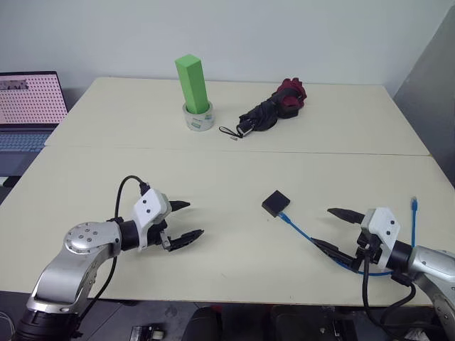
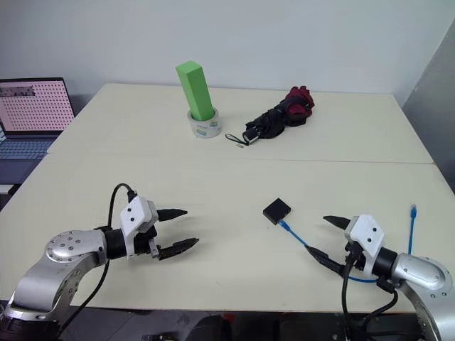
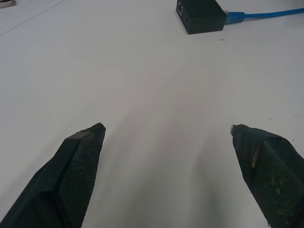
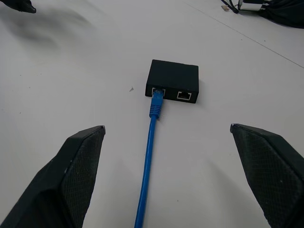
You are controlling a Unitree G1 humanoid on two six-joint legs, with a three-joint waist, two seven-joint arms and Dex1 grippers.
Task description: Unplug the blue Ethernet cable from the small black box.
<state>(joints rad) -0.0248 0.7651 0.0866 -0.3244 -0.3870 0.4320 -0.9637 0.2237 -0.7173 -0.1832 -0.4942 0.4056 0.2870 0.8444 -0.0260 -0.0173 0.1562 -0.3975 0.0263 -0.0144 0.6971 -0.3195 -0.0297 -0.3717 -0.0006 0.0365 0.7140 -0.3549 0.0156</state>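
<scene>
A pale cream desk (image 1: 213, 170) set against a plain light wall carries the scene, with a seam running across its middle. On the near half, the small black box (image 1: 276, 203) lies flat between the two arms, closer to the right tool (image 1: 334, 229) than to the left tool (image 1: 183, 222). The blue Ethernet cable (image 1: 298, 229) is plugged into one of two ports on the box's edge, the port facing the right tool, as the right wrist view shows (image 4: 156, 102). From there the cord runs straight back toward the right tool, passes under it, and loops around behind it, its free end with a small plug (image 1: 414, 204) lying on the desk just beyond the right arm. The right tool is released, its two black fingers (image 4: 71, 175) spread wide above the desk with the cord running between them, the box a short way ahead and untouched. The left tool is likewise released, fingers (image 3: 78, 164) spread and holding nothing, pointed across bare desk toward the box (image 3: 199, 15), which sits well apart from it. Beyond both tools, on the far half of the desk, a green block (image 1: 192, 84) stands upright inside a roll of clear tape (image 1: 199, 118), and a folded black-and-red umbrella (image 1: 274, 105) lies beside it. A laptop (image 1: 28, 106) with a lit screen sits off the desk's far left edge.
</scene>
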